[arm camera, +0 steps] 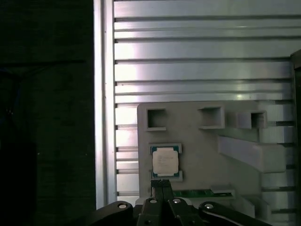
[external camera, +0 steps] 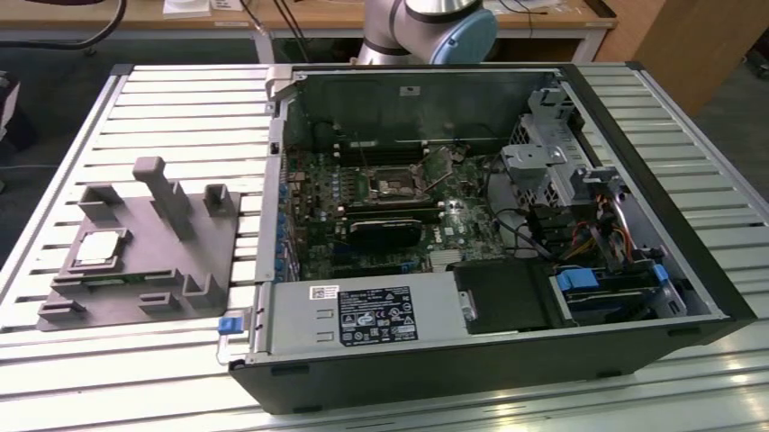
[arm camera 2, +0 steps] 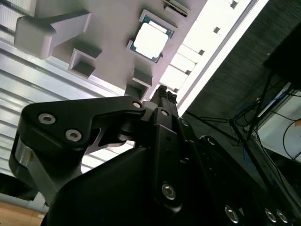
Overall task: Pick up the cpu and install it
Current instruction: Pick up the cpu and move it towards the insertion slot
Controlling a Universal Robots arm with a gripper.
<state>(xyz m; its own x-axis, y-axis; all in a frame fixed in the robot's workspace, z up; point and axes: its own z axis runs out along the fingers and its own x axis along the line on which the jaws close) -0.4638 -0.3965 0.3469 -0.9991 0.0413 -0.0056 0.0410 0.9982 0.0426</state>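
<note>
- Well, the cpu (arm camera: 165,161) lies flat in its recess on the grey fixture block (arm camera: 200,150), untouched.
- The gripper (arm camera: 162,184) hangs above the block, near the chip, fingertips pressed together and empty.
- To my eye, a clean pick needs the jaws parted past the chip's edges, centred squarely, clear of the block's upright posts (arm camera: 251,153).

cpu (arm camera: 165,161): we see it lying flat, silver top up, in a shallow seat of the grey fixture block (arm camera: 202,150).
end effector (arm camera: 161,184): fingertips pressed together, gripping nothing, pointing toward the cpu.
surface (arm camera: 197,66): we see ribbed metal slats beneath the block.
</note>
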